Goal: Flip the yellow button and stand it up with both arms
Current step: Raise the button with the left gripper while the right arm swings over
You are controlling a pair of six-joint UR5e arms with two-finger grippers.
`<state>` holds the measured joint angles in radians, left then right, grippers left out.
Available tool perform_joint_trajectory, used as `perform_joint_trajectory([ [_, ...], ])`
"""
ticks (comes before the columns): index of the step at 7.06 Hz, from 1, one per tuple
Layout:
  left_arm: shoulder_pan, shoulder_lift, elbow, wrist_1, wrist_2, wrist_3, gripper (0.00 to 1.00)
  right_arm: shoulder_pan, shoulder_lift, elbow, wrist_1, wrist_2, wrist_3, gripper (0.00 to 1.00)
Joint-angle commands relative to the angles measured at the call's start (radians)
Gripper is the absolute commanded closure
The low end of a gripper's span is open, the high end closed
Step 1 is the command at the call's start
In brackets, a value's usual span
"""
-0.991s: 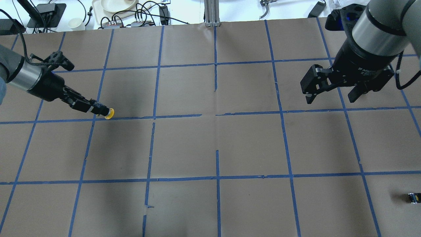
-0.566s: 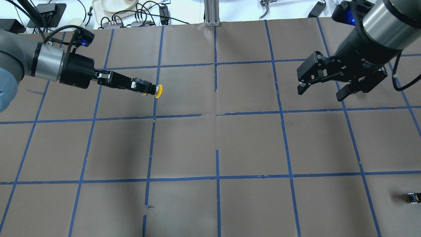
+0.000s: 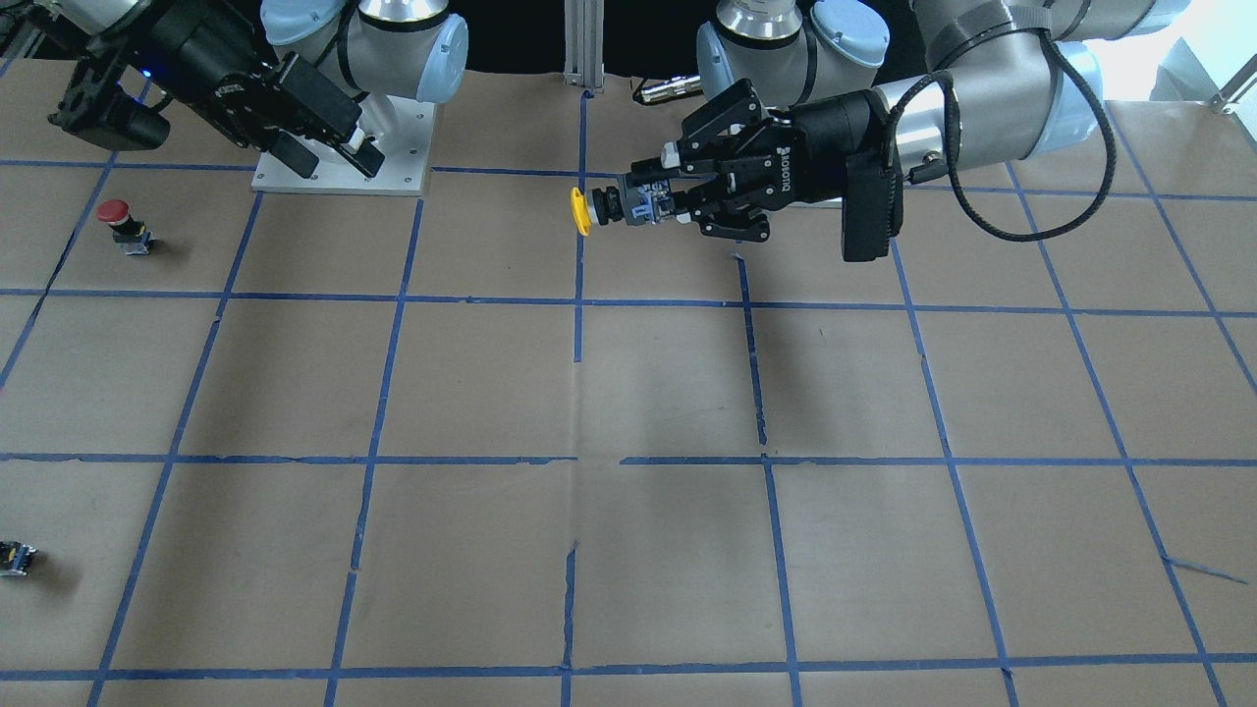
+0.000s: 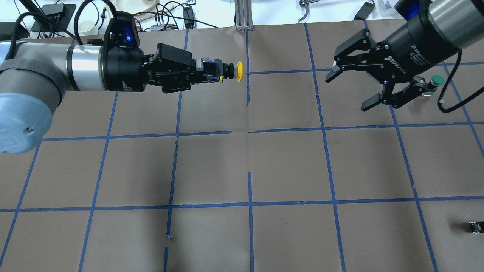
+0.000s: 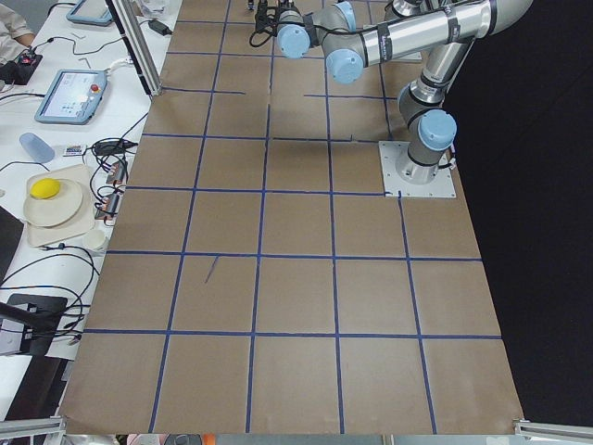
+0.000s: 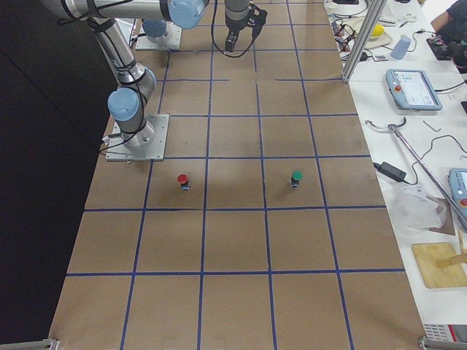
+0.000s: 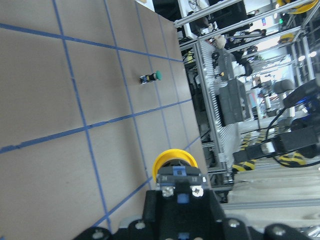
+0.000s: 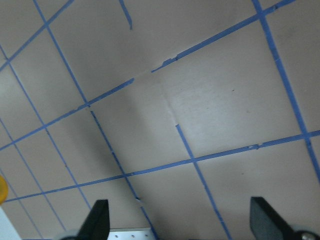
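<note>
While clamped, yellow button (image 4: 228, 71) horizontal, cap outward

Open gap between yellow button (image 4: 238, 71) and right claw (image 4: 348, 93), green button (image 4: 436, 80) standing farther right

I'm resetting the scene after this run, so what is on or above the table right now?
yellow button: one, yellow cap on a black and grey body, held above the table, lying sideways, cap pointing toward the right gripper.
red button: one, red cap, on the table on the robot's right side, nearer the base.
green button: one, green cap, on the table beside the red one, nearer the operators' bench.
table: one, brown paper with a blue tape grid.
left gripper: one, black, shut on the yellow button.
right gripper: one, black, open, empty, facing the cap.
</note>
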<state>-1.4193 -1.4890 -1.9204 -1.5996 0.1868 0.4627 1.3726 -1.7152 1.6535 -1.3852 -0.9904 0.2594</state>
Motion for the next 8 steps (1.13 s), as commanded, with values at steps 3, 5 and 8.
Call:
perform_joint_trajectory([
  [3, -0.114, -0.005, -0.037, 0.007, -0.273, -0.030, 1.00, -0.047, 0.014, -0.023, 0.006, 0.306, 0.269, 0.00],
  [5, -0.118, -0.010, -0.040, 0.004, -0.320, -0.030, 1.00, -0.035, -0.004, -0.028, 0.012, 0.370, 0.390, 0.00],
  [8, -0.119, -0.026, -0.035, 0.007, -0.329, -0.029, 1.00, 0.003, -0.060, 0.015, 0.035, 0.398, 0.480, 0.00],
])
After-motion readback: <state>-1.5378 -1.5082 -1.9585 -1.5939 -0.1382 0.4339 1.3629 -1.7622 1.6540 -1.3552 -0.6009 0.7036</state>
